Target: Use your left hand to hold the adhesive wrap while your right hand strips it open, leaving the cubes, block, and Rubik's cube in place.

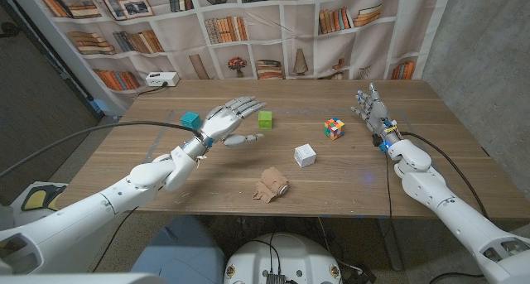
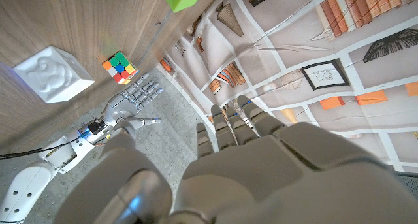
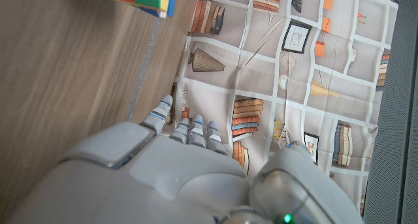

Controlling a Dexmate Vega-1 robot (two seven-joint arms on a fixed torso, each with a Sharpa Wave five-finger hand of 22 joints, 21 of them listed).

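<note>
Hovering spread and holding nothing over the table (image 1: 124,164), left hand (image 1: 230,120), between teal cube (image 1: 191,120) and green cube (image 1: 265,118). Lying untouched nearer the front edge, adhesive wrap (image 1: 271,185), just left of white block (image 1: 305,155). Waiting fingers apart and holding nothing beyond Rubik's cube (image 1: 334,129), right hand (image 1: 372,108), probably keeping clear.

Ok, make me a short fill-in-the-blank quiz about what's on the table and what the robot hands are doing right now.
1. The cube nearest the left robot hand's fingertips is ____ in colour.
2. The brown adhesive wrap is held by ____ robot hand.
3. The Rubik's cube lies closer to the ____ robot hand.
4. The block between the wrap and the Rubik's cube is ____.

Missing words: green; neither; right; white
</note>
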